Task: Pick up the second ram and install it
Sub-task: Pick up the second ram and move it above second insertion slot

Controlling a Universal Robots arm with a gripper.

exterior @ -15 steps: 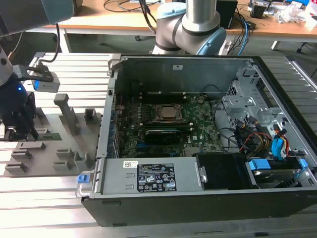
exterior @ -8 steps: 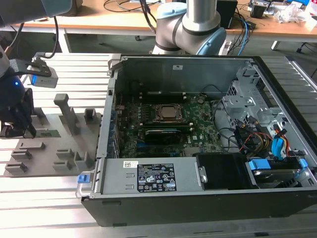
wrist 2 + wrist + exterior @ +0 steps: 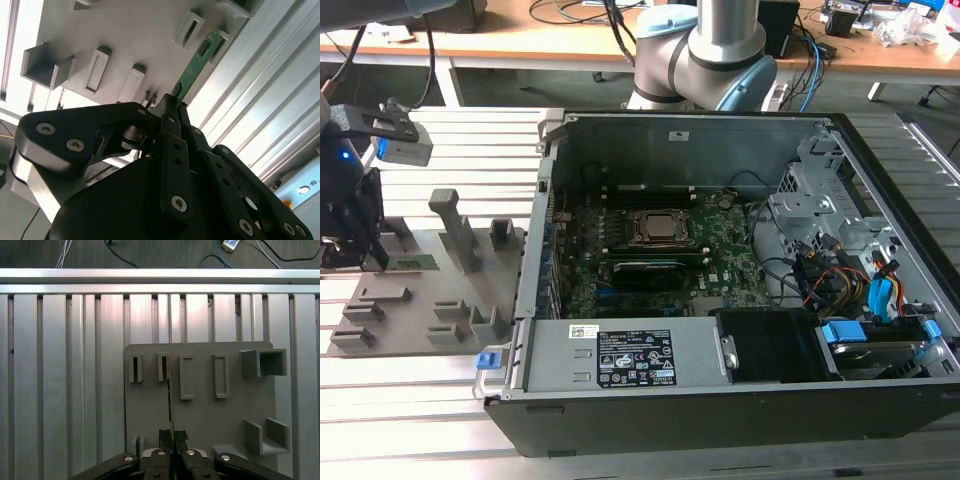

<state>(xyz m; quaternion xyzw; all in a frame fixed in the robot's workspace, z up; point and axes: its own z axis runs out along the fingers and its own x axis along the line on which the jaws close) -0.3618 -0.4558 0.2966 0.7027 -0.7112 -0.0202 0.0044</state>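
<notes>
The second ram (image 3: 198, 59) is a slim green board stick. It reaches from my fingertips toward a slot of the grey holder plate (image 3: 125, 35). In the first wrist view the second ram (image 3: 170, 400) shows edge-on as a thin line running from the gripper (image 3: 173, 436) to a slot. My gripper (image 3: 174, 102) is shut on the stick's near end. In the exterior view the gripper (image 3: 370, 250) hangs at the far left over the holder plate (image 3: 420, 300), with the green stick (image 3: 416, 263) just beside it.
An open computer case (image 3: 720, 380) stands at the exterior view's right of the holder, with the motherboard (image 3: 720, 250), CPU socket (image 3: 663, 228) and black memory slots (image 3: 650, 195) inside. Cables and drive bays (image 3: 860, 290) fill its right side. Ribbed aluminium table (image 3: 60, 390) surrounds the holder.
</notes>
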